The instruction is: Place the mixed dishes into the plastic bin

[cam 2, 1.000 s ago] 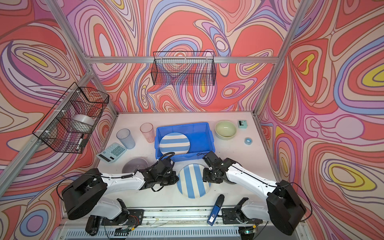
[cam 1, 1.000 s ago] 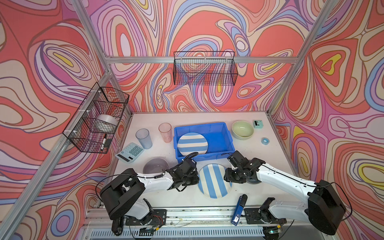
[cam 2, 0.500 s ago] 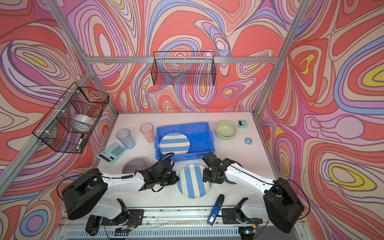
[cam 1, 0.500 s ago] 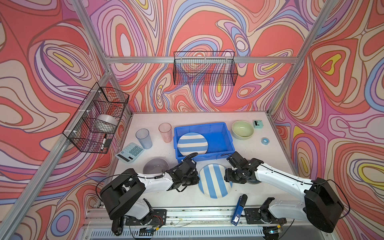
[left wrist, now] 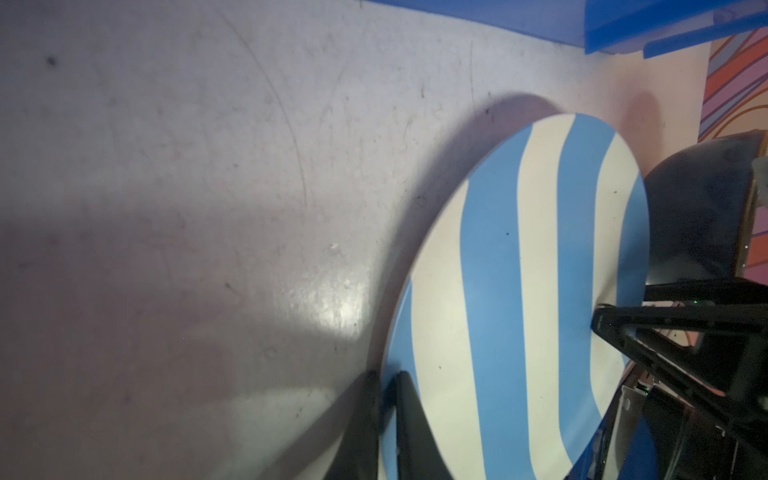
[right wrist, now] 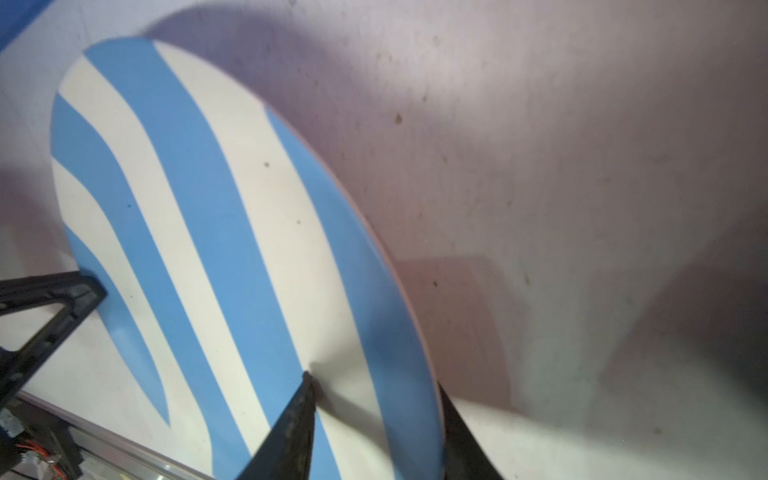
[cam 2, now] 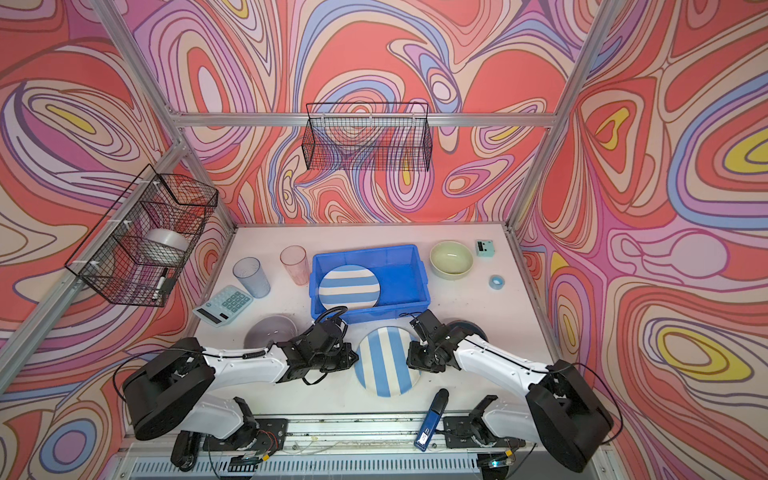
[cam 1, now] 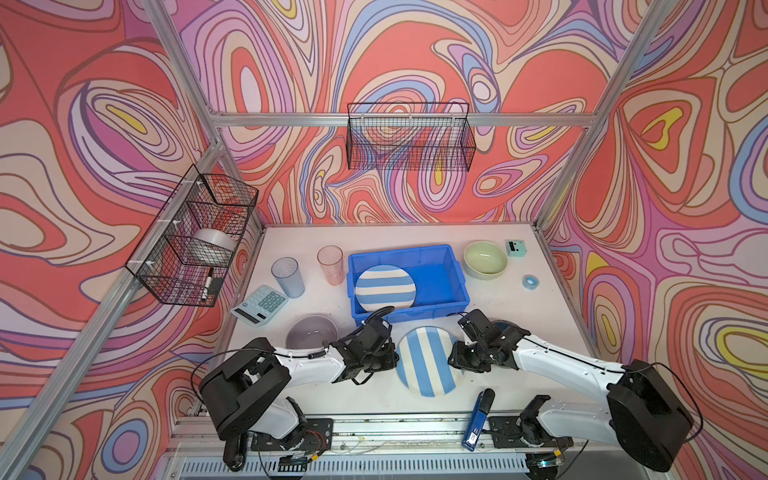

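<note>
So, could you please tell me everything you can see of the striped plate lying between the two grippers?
The striped plate is round and smooth, with wavy light-blue and cream bands. It lies face up on the table just in front of the blue bin, empty. The fingers of the right gripper straddle its rim; the shut left gripper sits at the opposite edge.

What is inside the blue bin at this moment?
One blue-and-white striped plate lies in the left part of the blue bin; the rest of its floor is bare. Whatever may lie under that plate is covered.
</note>
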`<state>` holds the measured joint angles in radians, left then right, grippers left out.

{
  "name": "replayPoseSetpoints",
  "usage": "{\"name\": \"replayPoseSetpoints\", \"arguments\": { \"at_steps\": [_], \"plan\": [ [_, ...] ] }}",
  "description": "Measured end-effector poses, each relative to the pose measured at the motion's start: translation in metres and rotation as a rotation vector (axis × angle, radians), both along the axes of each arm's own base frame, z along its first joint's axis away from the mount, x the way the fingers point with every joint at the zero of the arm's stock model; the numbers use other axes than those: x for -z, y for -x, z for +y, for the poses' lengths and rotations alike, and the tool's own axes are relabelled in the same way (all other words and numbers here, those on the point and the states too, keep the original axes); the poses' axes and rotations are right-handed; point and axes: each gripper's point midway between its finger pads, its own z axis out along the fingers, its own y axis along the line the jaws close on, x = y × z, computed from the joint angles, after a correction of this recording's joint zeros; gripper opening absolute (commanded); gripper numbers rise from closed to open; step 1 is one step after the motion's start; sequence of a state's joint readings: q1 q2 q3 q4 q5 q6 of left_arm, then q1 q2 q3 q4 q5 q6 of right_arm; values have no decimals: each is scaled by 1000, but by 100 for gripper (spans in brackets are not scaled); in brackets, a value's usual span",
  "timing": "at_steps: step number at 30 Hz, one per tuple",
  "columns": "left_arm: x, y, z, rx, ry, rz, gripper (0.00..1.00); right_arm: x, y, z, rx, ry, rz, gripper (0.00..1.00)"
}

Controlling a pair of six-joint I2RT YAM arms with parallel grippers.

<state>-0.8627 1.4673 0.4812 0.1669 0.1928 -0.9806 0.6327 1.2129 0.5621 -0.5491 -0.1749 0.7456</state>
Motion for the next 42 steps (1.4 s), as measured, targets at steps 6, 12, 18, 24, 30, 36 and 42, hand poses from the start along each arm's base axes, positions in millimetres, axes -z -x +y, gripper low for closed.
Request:
{"name": "replayPoseSetpoints", "arguments": {
  "at_steps": [6,12,18,24,30,36,42],
  "plan": [
    [0,0,1,-2,7,-8,11,-14,-2,-1,2,-35,-54,26],
    [0,0,4,-9,6,-16,12,-30,-4,2,-1,-77,-92,15],
    [-1,0,4,-10,6,-17,14,-36,-4,3,-14,-80,-96,4],
    [-4,0,6,-9,1,-21,21,-46,-6,9,-26,-110,-113,0],
    [-7,6,12,-2,-18,-12,26,-64,-5,22,-52,-188,-125,0],
    [-10,25,33,13,-88,36,33,-90,-11,29,-80,-217,-174,0],
    [-47,30,50,8,-142,19,43,-102,-14,31,-94,-212,-177,0]
  ]
}}
